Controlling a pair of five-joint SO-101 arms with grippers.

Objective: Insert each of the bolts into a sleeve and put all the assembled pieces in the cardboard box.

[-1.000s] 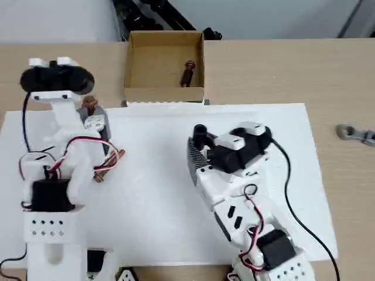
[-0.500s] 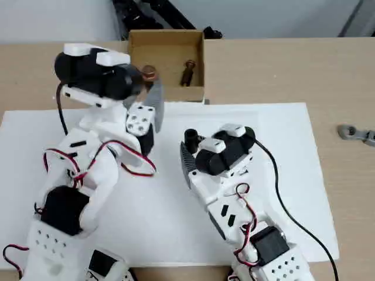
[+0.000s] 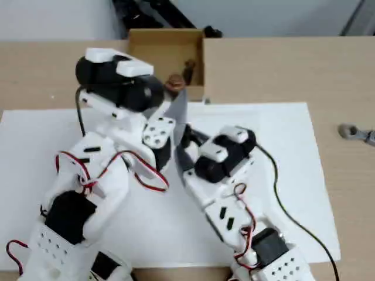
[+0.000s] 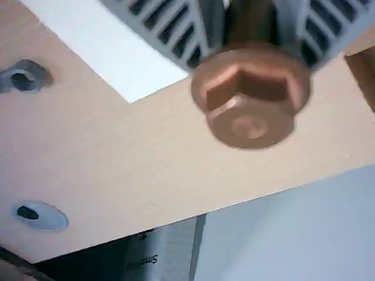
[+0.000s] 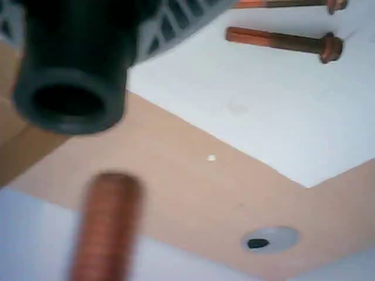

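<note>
Near the white mat's point(image 3: 281, 134) far edge, the left gripper point(image 3: 174, 98) clamps the copper hex-head bolt point(image 4: 249, 96), whose axis seems to run twelve-to-six. At its five o'clock, the right gripper point(image 3: 186, 144) grips the black tubular sleeve point(image 5: 70, 88).

Parts count by kind
Loose bolts, three: one bolt point(image 4: 249, 99) held, a second bolt point(image 5: 281, 42) and a third bolt point(image 5: 281, 3) lying flat. Loose sleeve point(image 5: 70, 88): one. Assembled piece point(image 3: 188, 71): one. Cardboard box point(image 3: 166, 35): one. Wrench point(image 3: 353, 133): one.

Left hand point(image 3: 176, 91) gripping bolt point(image 3: 174, 80), beside cardboard box point(image 3: 166, 51)
</note>
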